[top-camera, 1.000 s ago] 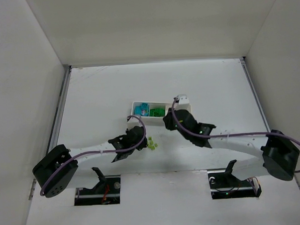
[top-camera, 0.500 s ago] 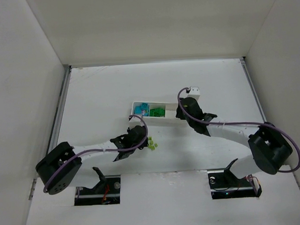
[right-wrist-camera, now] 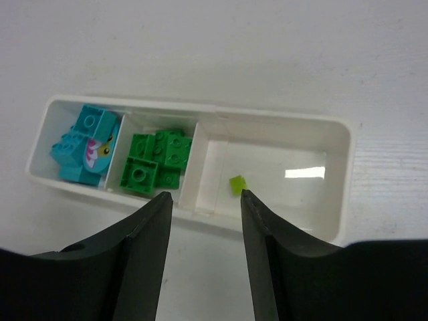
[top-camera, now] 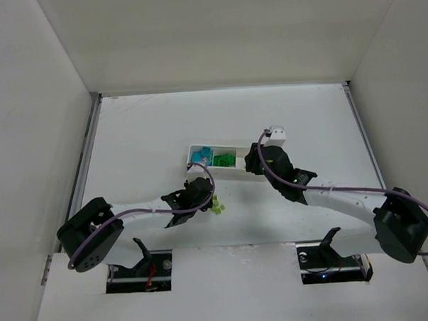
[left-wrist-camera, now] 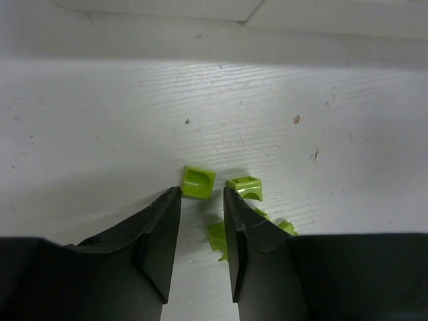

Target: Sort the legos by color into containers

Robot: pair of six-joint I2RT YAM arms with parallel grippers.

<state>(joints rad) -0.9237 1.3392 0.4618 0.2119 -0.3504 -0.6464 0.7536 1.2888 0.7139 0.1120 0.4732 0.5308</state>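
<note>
**A:** Where are the legos?

**B:** Mostly in the white tray (right-wrist-camera: 267, 119). The cyan bricks (right-wrist-camera: 83, 144) fill its left compartment and the dark green bricks (right-wrist-camera: 157, 160) the middle one. A single yellow-green brick (right-wrist-camera: 237, 184) lies in the right compartment. The loose yellow-green bricks (left-wrist-camera: 245, 188) sit in a small cluster on the table (left-wrist-camera: 100, 100), near of the tray.

**A:** And the grippers?

**B:** The right gripper (right-wrist-camera: 204, 195) hangs over the tray, about at the divider between the middle and right compartments. Its jaws are moderately apart and hold nothing. The left gripper (left-wrist-camera: 201, 192) is low over the loose cluster, its jaws a narrow gap apart. One brick lies just beyond its fingertips and another shows on the table in the gap. Neither looks clamped.

**A:** Why so narrow?

**B:** I think it's because the bricks are tiny and packed close. A slim opening can straddle one without nudging its neighbours.
</note>
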